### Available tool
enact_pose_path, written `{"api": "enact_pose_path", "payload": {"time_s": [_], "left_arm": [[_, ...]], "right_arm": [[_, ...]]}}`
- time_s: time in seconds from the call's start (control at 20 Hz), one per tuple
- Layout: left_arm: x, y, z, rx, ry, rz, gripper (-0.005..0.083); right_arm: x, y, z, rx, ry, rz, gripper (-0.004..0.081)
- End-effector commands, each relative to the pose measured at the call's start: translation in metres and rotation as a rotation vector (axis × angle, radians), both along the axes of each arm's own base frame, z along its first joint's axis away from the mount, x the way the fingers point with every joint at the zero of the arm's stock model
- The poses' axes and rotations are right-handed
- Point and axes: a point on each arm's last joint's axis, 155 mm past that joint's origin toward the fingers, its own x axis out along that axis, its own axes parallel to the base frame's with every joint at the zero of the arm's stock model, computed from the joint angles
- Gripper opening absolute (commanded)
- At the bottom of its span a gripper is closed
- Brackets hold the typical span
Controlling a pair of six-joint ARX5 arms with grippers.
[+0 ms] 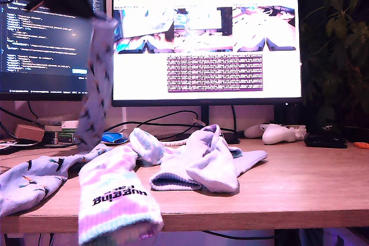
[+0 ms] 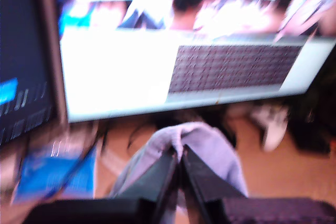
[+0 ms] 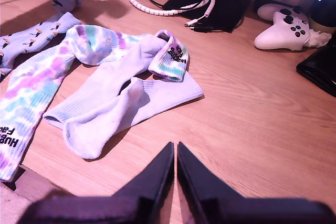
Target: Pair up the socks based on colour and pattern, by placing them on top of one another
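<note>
Nearest the exterior camera, a tie-dye sock (image 1: pixel 118 200) hangs its lettered cuff over the front edge of the desk (image 1: pixel 300 188); we see the same sock along the desk in the second wrist view (image 3: pixel 31 93). Touching it at the toe, a second tie-dye sock (image 3: pixel 131 45) curls back with its cuff folded onto the plain socks (image 3: pixel 110 103), two pale ones heaped together at mid-desk (image 1: pixel 207 165). One figured sock (image 1: pixel 29 180) lies flat toward the exterior view's left, and we see part of it in the second wrist view (image 3: pixel 31 35). The other figured sock (image 1: pixel 97 84) hangs upright in the air in front of the dark monitor (image 1: pixel 40 38), its lower end just above the desk. Our first gripper (image 2: pixel 180 161) has its jaws pinched together on lavender cloth (image 2: pixel 210 150), which we take to be that hanging sock, though the wrist picture is blurred. Our second gripper (image 3: pixel 175 153) hovers over bare wood near the plain socks, jaws closed with nothing between them. A white controller (image 1: pixel 279 133) sits well apart by the bright monitor (image 1: pixel 207 44).
</note>
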Motion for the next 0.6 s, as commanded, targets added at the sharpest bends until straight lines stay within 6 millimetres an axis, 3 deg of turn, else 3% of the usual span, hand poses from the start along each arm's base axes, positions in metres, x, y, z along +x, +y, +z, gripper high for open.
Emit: {"api": "enact_pose_path", "payload": {"time_s": [0.0,0.25,0.55], "left_arm": [[-0.016,-0.008,-0.018,0.02,0.079,-0.055,-0.0023],[-0.061,-0.022,-0.056,0.004,0.314,-0.151,-0.0023],[-0.096,-0.054,-0.046,-0.093,0.381,-0.306,-0.0023]], "right_arm": [[0.0,0.0,-0.008,-0.006,0.011,-0.001,-0.0013],[0.0,0.0,-0.008,-0.005,0.01,0.0,-0.0013],[-0.001,0.003,-0.008,0.001,0.014,0.019,-0.0013]]}}
